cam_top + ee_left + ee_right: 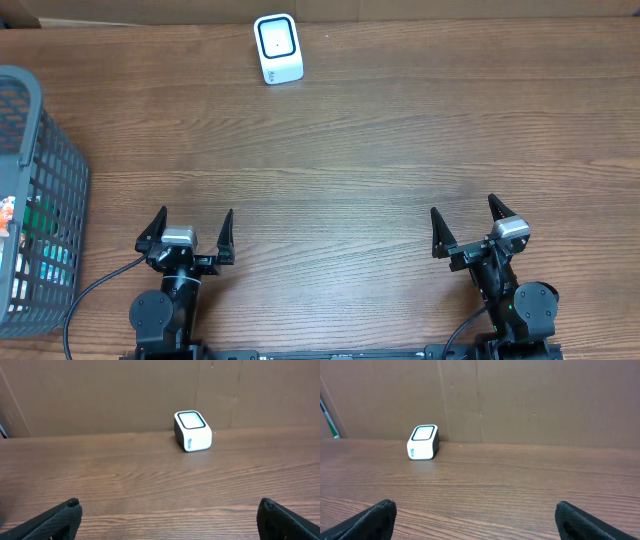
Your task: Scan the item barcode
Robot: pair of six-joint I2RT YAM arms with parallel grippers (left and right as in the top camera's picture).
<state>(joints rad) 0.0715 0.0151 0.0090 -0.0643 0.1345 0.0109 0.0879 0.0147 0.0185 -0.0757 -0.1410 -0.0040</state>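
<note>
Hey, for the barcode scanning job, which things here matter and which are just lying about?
For the job: scanner; basket holding items; left gripper and right gripper, both open and empty.
Just there: cardboard wall; black cable.

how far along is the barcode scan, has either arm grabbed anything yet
Nothing looks done yet. Nothing is in hand: the left gripper and right gripper sit open and empty. The colourful items lie in the grey mesh basket on the left. Left to do: pick one out and show its barcode to the white box-shaped scanner at the far edge.
</note>
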